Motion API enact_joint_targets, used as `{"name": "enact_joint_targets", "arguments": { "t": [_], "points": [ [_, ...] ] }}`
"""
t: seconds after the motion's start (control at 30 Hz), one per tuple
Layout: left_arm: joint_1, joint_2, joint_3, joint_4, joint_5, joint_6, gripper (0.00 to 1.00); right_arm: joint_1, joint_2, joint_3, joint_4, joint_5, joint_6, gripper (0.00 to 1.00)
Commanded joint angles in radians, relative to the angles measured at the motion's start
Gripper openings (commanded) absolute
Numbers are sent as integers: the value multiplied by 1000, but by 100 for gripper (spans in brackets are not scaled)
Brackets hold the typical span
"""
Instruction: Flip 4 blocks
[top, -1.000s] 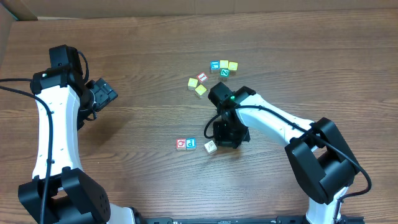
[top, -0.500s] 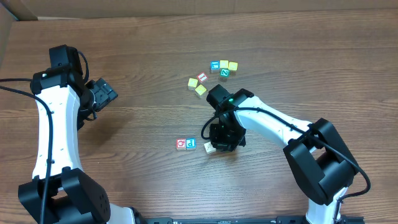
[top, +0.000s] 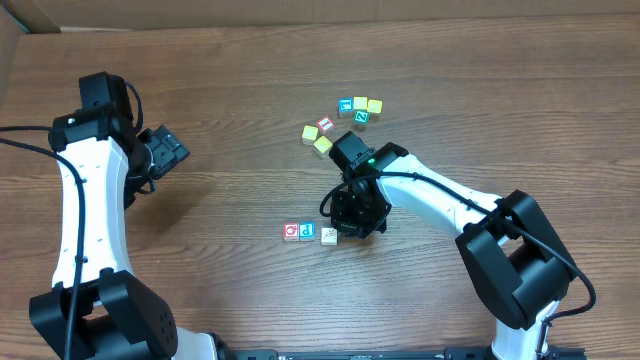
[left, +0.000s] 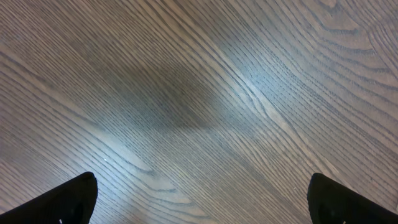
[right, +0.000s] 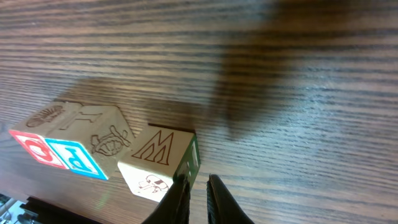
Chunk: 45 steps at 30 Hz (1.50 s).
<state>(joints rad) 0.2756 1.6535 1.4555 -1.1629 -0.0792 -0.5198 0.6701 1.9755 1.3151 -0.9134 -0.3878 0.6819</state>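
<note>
**Overhead.** The right gripper hangs just beside the pale wooden letter cube. The blue "P" cube sits just beside that cube, and the red-framed "Q" cube lies beyond it. The green "Z" cube is well apart.

**Left wrist.** The left gripper has its fingers spread wide over bare wooden table, far from the pale cube.

**Right wrist.** The fingers are narrowed to a slit and hold nothing. One rests at the pale cube's green-edged side. A push from here would likely slide the cube into the "P" cube rather than tip it, disturbing both neighbours.
</note>
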Motion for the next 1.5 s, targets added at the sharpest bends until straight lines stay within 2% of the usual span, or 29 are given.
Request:
{"name": "enact_joint_targets", "arguments": {
  "t": [0.0,0.23,0.27,0.3,0.7,0.87,1.07,1.2,1.47],
  "points": [
    [0,2,6,0,2,15,100,4,-34,-2,13,-6,11,13],
    [0,2,6,0,2,15,100,4,-34,-2,27,19,10,13],
    [0,2,6,0,2,15,100,4,-34,-1,16,30,9,11],
    [0,2,6,0,2,15,100,4,-34,-1,6,32,-2,4],
    [0,2,6,0,2,15,100,21,-88,61,-102,47,-64,4],
    [0,2,6,0,2,15,100,117,-88,-3,-40,50,-48,4],
    [0,2,6,0,2,15,100,196,-88,-16,-41,224,87,4],
    [0,2,6,0,2,15,100,212,-88,-46,1,268,132,4],
    [0,2,6,0,2,15,100,212,-84,-78,61,267,134,4]
  ]
}}
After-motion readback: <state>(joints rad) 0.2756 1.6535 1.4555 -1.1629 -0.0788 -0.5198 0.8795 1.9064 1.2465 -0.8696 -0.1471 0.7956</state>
